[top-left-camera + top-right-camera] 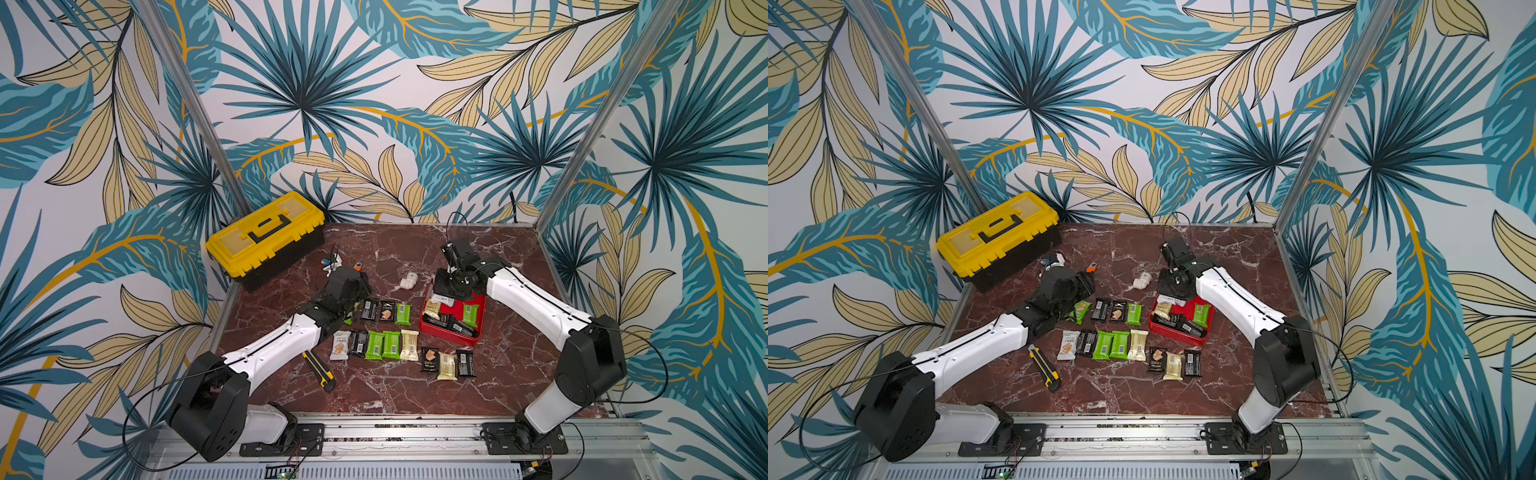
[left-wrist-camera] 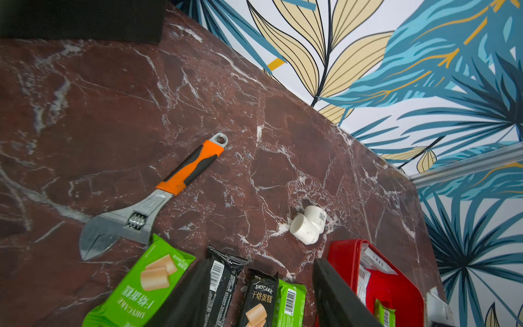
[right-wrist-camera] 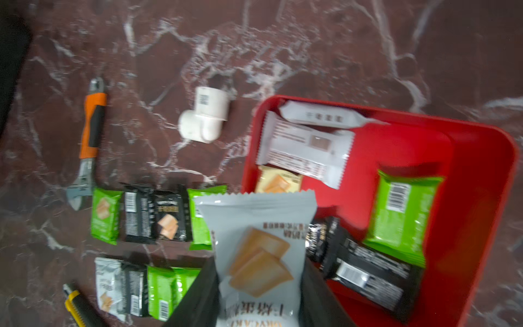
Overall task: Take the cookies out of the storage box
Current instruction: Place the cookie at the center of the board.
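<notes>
1. The right hand (image 3: 259,283) pinches a white packet (image 3: 254,226) above the storage box (image 3: 481,136) edge. The packet's long axis runs along the fingers, crimped end pointing away from the wrist.
2. Other cookies (image 1: 470,314) lie inside the box and in rows on the worktop (image 1: 395,399) beside it.
3. The left hand (image 2: 260,263) is spread above those rows.
4. The packet's lower end is cut off, and the right wrist view is blurred.

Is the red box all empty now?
No, the right wrist view shows a green packet, a black packet and a white packet lying inside the red box.
</notes>
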